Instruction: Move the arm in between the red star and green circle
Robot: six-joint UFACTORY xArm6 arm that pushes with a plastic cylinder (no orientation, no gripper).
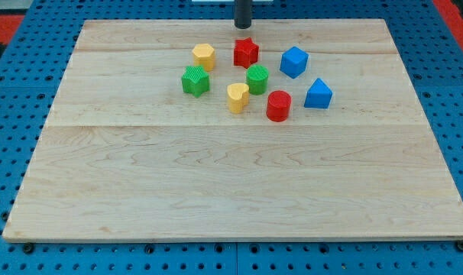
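The red star lies near the view's top, just right of centre. The green circle sits directly below it, slightly to the right, with a narrow gap between them. My tip stands at the board's top edge, just above the red star and apart from it. The rod comes down from the view's top.
A yellow hexagon lies left of the red star. A green star-like block and a yellow heart lie left of and below the green circle. A red cylinder, a blue cube-like block and a blue triangle lie to the right.
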